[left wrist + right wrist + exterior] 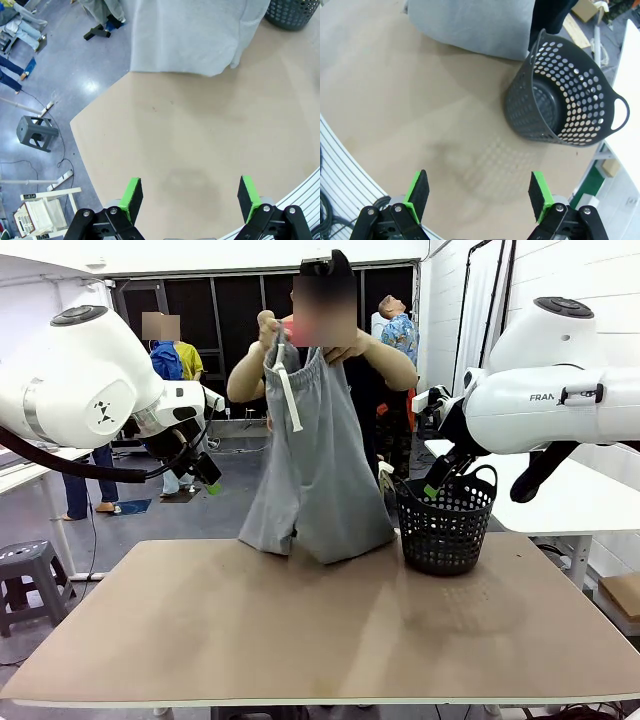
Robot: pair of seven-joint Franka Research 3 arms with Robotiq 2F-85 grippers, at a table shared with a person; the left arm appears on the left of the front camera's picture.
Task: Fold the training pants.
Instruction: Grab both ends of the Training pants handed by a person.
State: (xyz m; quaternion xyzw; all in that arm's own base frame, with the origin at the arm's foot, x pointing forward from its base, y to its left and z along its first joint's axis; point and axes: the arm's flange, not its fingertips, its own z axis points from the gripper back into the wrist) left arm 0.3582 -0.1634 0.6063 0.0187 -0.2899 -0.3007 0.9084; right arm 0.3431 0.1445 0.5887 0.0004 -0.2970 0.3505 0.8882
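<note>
A person at the far side of the table holds up the light grey training pants (312, 455) by the waistband with both hands; a white drawstring hangs down. The lower part of the pants touches the far table edge (185, 37) (470, 22). My left gripper (205, 475) hangs raised at the left, open, well clear of the pants. Its green pads (131, 197) stand wide apart above the bare table. My right gripper (435, 480) hangs raised at the right, beside the basket, open. Its green pads (420, 192) frame bare tabletop with nothing between them.
A black plastic mesh basket (445, 520) (560, 97) stands empty at the far right of the tan table (300, 630). A grey stool (30, 575) is off the table's left side. Other people stand farther back on the left.
</note>
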